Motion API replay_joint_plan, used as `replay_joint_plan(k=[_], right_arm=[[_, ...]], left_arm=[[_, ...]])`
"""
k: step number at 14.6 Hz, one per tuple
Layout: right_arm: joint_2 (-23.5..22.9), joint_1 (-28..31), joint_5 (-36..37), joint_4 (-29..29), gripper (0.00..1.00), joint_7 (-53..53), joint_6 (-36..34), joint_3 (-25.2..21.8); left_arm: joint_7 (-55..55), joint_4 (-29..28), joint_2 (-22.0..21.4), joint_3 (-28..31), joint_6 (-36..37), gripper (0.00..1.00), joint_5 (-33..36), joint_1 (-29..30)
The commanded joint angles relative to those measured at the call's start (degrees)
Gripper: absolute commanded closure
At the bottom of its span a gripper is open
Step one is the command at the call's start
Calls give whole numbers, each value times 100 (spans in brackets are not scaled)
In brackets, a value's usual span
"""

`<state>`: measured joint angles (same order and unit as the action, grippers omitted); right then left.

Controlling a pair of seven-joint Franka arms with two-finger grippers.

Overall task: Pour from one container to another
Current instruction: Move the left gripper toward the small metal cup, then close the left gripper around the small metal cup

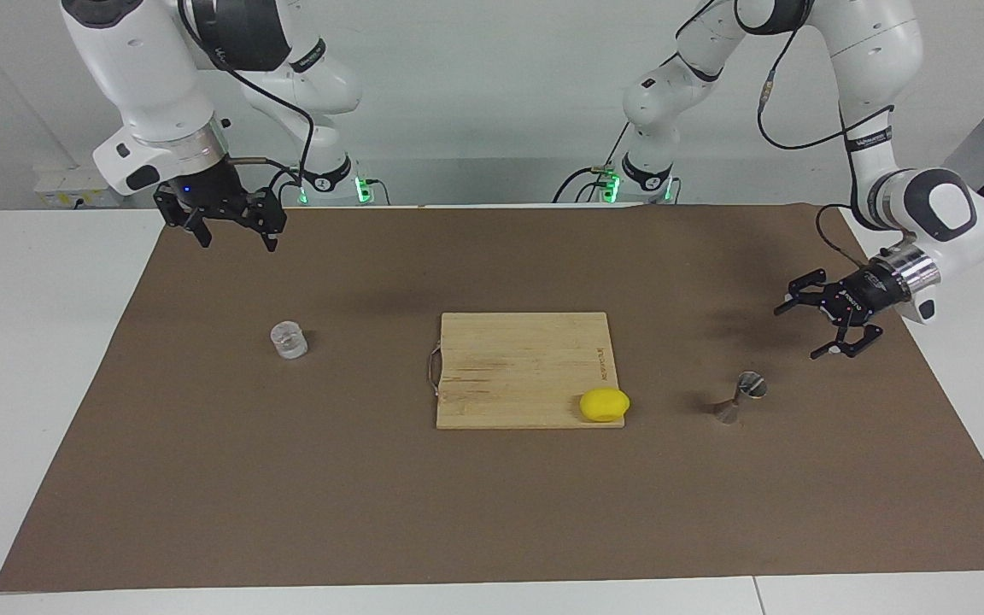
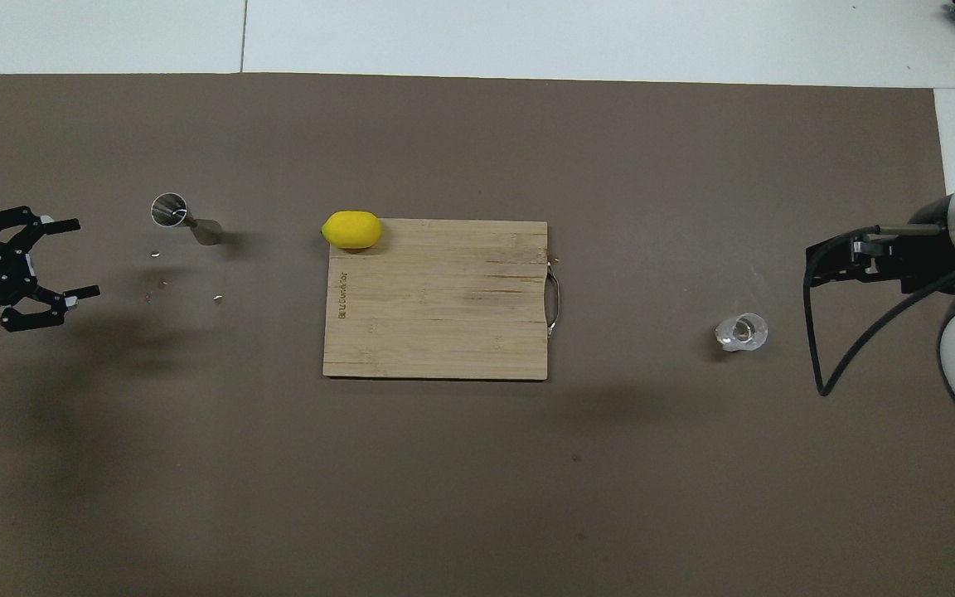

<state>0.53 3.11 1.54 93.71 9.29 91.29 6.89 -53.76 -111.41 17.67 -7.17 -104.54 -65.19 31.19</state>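
Note:
The clear glass cup (image 1: 289, 340) (image 2: 741, 332) stands upright on the brown mat toward the right arm's end of the table. The steel hourglass jigger (image 1: 740, 397) (image 2: 183, 220) stands upright toward the left arm's end. My left gripper (image 1: 797, 331) (image 2: 86, 257) hangs open well above the mat beside the jigger, its fingertips pointing toward the jigger, a short gap apart from it. My right gripper (image 1: 237, 245) (image 2: 811, 265) waits open in the air over the mat's edge at the right arm's end, well clear of the cup. Neither gripper holds anything.
A wooden cutting board (image 1: 518, 359) (image 2: 436, 307) with a metal handle lies mid-table. A yellow lemon (image 1: 604, 404) (image 2: 351, 230) sits on the board's corner nearest the jigger. Tiny shiny specks (image 2: 158, 286) dot the mat between the jigger and the left gripper.

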Motion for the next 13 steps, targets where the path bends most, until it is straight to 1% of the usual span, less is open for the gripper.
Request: replay_joint_plan(k=[1, 6, 10, 13], right_arm=[[26, 59, -13, 51, 0, -138, 21, 32], [26, 59, -13, 51, 0, -138, 21, 32], [35, 59, -13, 51, 0, -138, 21, 32], [35, 59, -13, 51, 0, -138, 21, 32]], left_arm=[[-223, -451, -132, -65, -522, 0, -704, -60], [-205, -514, -62, -100, -1296, 0, -1627, -622], [-197, -523, -18, -118, -1341, 0, -1655, -693], [-188, -531, 0, -127, -1508, 0, -1707, -860]])
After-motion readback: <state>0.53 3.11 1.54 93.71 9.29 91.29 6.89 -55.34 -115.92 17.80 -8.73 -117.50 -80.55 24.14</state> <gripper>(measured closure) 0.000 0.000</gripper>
